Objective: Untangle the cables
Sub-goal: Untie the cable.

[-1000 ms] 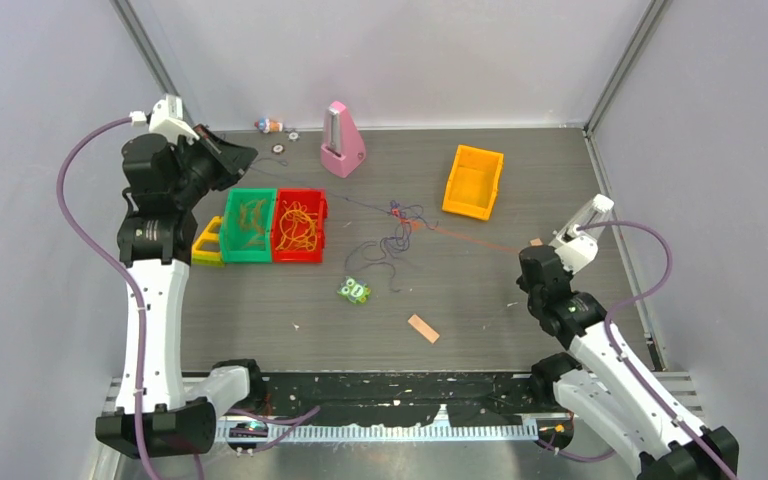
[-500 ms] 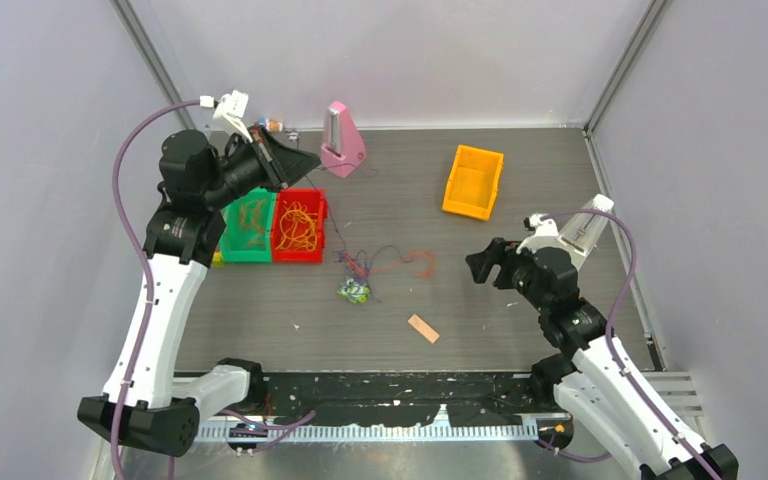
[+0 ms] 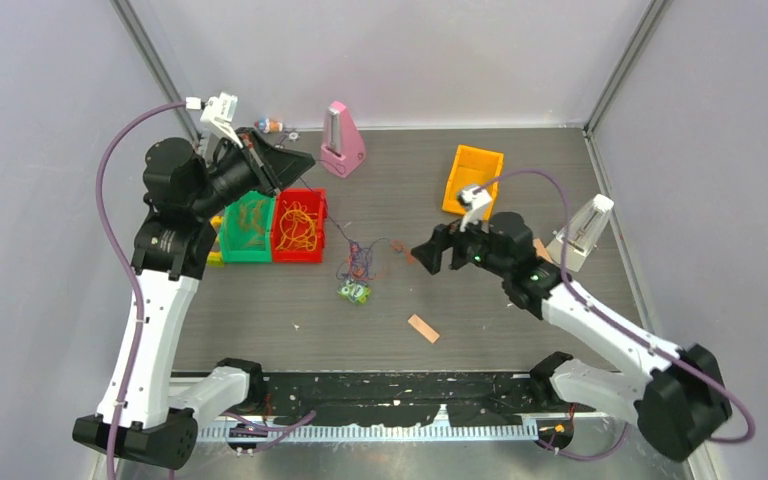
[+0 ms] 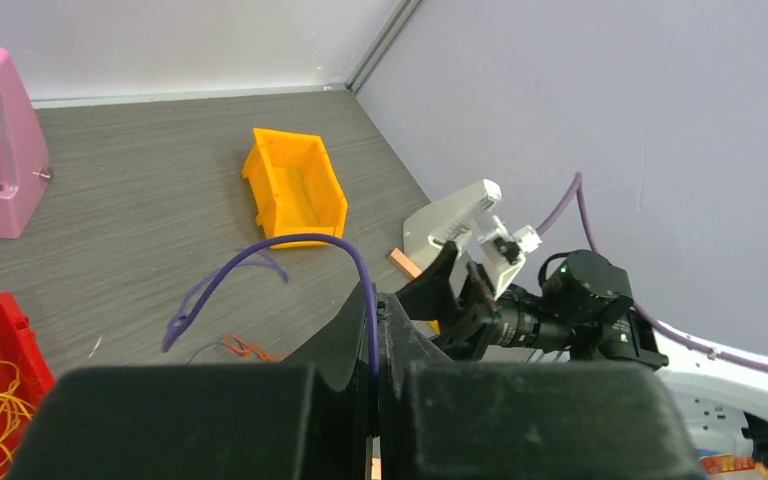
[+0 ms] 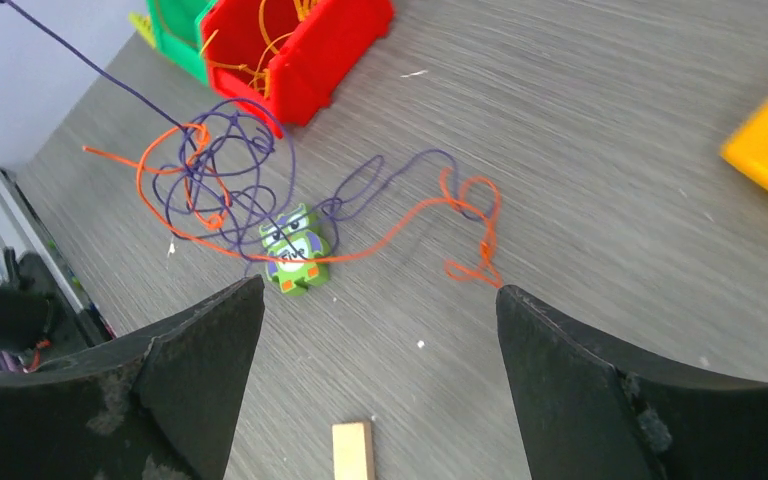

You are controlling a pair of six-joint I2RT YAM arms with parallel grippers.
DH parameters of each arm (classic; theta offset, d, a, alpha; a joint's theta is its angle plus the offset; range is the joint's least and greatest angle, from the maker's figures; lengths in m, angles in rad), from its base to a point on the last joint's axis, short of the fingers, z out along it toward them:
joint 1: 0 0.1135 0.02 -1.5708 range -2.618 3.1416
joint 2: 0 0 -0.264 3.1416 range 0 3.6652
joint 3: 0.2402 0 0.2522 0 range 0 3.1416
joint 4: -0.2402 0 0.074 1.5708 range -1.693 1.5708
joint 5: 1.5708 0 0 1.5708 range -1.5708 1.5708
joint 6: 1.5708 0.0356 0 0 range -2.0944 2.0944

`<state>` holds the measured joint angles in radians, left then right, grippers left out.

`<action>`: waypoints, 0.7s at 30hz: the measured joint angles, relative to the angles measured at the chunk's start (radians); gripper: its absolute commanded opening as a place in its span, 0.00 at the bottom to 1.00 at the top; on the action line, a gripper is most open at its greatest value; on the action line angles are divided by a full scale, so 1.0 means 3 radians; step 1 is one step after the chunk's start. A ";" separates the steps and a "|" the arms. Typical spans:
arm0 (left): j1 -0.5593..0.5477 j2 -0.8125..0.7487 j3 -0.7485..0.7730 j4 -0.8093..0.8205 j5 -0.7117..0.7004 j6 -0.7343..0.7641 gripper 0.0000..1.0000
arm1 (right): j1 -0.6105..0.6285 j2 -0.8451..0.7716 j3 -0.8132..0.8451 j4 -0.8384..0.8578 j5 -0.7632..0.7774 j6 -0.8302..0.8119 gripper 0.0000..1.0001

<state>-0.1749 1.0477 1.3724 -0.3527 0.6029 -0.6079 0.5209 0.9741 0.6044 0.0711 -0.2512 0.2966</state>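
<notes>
Two tangled cables (image 5: 205,175), purple and orange

Left gripper (image 3: 303,160) held high, jaws closed; right gripper (image 3: 422,256) low, jaws spread wide.

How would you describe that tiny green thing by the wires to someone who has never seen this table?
Find the red bin on the table's left half. Just to its right lies the tangle of purple and orange cables, and the toy sits at the tangle's near edge. It is a small solid green block with a cartoon face, unlike the thin strands around it.
</notes>
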 measured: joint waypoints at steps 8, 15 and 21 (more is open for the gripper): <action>0.0000 -0.0079 -0.0008 -0.0014 0.0034 0.0058 0.00 | 0.0570 0.1142 0.0506 0.0547 -0.0084 -0.0600 0.88; 0.0000 -0.0083 -0.0008 -0.0011 0.0155 0.0058 0.00 | 0.0755 0.1808 0.0787 0.0816 -0.0520 -0.0783 0.83; 0.0000 -0.0089 -0.0008 -0.0009 0.0192 0.0057 0.00 | 0.0993 0.2163 0.1097 0.1007 -0.0774 -0.0793 0.71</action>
<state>-0.1749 1.0210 1.3701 -0.3553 0.6605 -0.5907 0.8188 1.6230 0.9337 0.3733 -0.4835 0.0586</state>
